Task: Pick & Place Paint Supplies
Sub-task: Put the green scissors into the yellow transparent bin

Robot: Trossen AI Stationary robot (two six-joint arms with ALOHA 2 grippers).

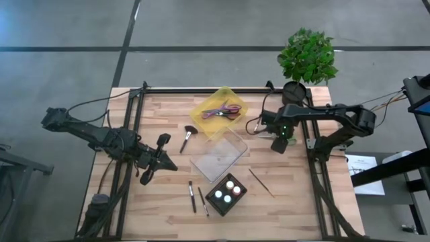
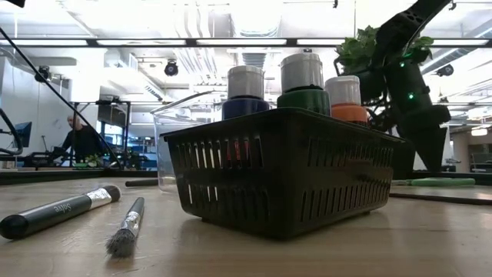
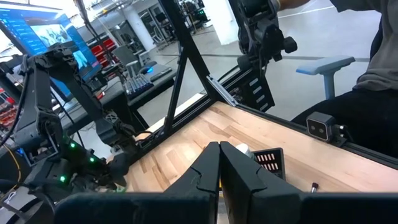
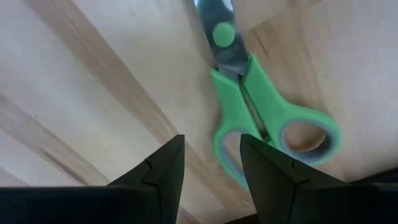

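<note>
Four paint bottles (image 1: pixel 228 190) already in the black basket (image 1: pixel 239 196); brushes (image 1: pixel 192 196) loose on the table between the arms. Right gripper (image 4: pixel 211 163) released, empty, hovering over green scissors (image 4: pixel 261 118). Left gripper (image 3: pixel 219 163) clenched, empty.

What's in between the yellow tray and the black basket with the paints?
In the high view, a clear plastic box lies on the table between the yellow tray and the black basket.

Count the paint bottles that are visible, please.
4, all standing in the black basket: the blue bottle, the green bottle, the orange bottle and one more. None shows elsewhere, though the basket could hide more.
</note>
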